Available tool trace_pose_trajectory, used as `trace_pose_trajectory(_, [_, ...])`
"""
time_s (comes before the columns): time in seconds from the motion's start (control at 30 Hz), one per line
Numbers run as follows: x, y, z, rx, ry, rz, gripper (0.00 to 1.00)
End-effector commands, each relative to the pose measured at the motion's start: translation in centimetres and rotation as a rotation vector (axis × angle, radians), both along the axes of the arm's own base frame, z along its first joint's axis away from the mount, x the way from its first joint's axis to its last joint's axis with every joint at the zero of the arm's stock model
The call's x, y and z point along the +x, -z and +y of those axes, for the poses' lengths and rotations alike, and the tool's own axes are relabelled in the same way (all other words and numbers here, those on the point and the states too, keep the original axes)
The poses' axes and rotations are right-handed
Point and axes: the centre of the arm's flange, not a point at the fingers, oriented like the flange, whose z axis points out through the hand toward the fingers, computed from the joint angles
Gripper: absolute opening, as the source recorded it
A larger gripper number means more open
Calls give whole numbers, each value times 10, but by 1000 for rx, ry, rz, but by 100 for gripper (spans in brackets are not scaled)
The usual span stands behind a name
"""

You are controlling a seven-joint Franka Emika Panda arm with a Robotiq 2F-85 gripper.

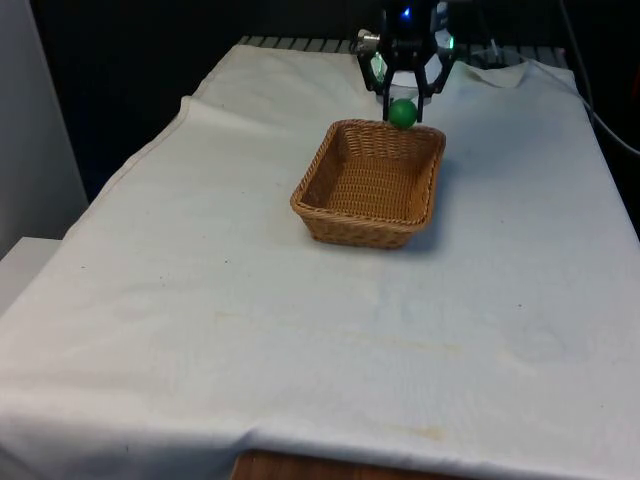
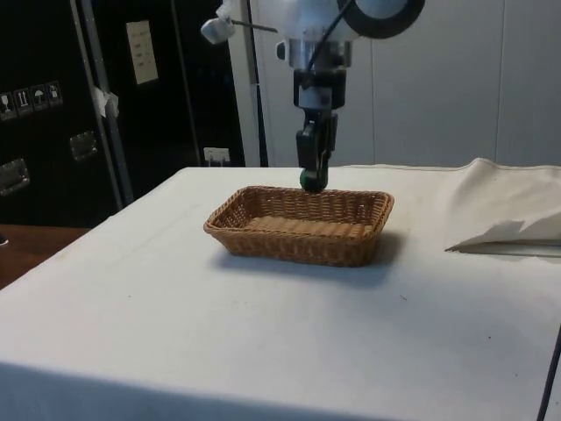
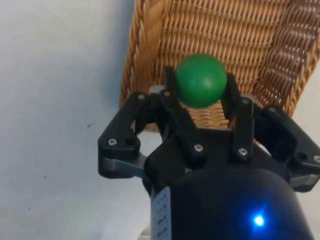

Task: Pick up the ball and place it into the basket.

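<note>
A green ball (image 1: 402, 112) is held between the fingers of my black gripper (image 1: 402, 108), which is shut on it. The ball hangs just above the far rim of a brown wicker basket (image 1: 340, 225), which stands on the white cloth near the table's far end. From the side, the ball (image 2: 310, 181) sits at the tips of the gripper (image 2: 312, 180), a little above the basket's back wall (image 2: 289, 250). In the wrist view the ball (image 3: 200, 80) is pinched between both fingers (image 3: 172, 95), with the basket's rim (image 3: 135, 55) under it.
A folded heap of white cloth (image 2: 508, 215) lies on the table past the basket. A cable (image 1: 600, 110) runs down the front view's right side. Open tablecloth stretches from the basket towards the near edge.
</note>
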Motion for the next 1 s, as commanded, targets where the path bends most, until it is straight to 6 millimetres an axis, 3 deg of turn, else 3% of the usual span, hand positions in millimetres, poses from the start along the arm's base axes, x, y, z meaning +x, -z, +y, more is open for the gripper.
trace_pose_trajectory(0.0, [-3,5,1,9,-1,-15,0])
trace_pose_trajectory(0.4, [-14,40,-2,-12,14,-38,0])
trace_pose_trajectory(0.73, [-14,51,-7,-31,24,-34,0])
trace_pose_trajectory(0.8, [-14,52,-7,-32,26,-32,7])
trace_pose_trajectory(0.87, [-12,54,-10,-43,26,-24,22])
trace_pose_trajectory(0.9, [-14,52,-8,-32,26,-31,22])
trace_pose_trajectory(0.97, [-14,52,-8,-33,27,-31,43])
